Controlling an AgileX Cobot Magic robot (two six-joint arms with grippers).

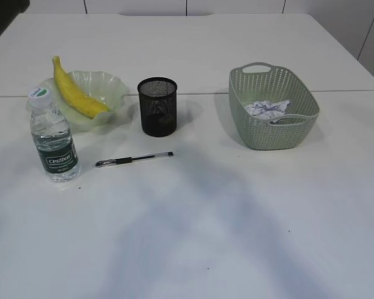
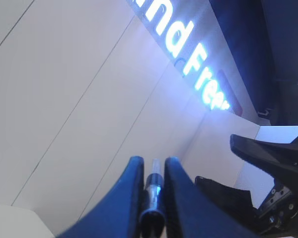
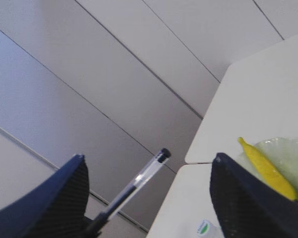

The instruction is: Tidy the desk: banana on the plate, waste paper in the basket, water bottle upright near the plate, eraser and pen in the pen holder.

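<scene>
In the exterior view the banana [image 1: 75, 90] lies on the pale green plate [image 1: 115, 84]. The water bottle [image 1: 53, 140] stands upright in front of the plate. A black pen [image 1: 134, 159] lies flat on the table in front of the black mesh pen holder [image 1: 157, 106]. Crumpled paper [image 1: 266, 108] sits in the green basket [image 1: 299, 134]. The eraser is not clearly visible. Neither gripper shows there. In the left wrist view my left gripper [image 2: 154, 159] is shut on a pen [image 2: 153, 191]. My right gripper [image 3: 149, 157] is open, with a clear pen [image 3: 134, 186] slanting between its fingers.
The left wrist view faces a wall with a lit sign [image 2: 193, 54]; dark robot parts [image 2: 273, 153] are at its right. The right wrist view shows wall panels, the table corner, the banana [image 3: 265, 166] and the bottle cap [image 3: 203, 229].
</scene>
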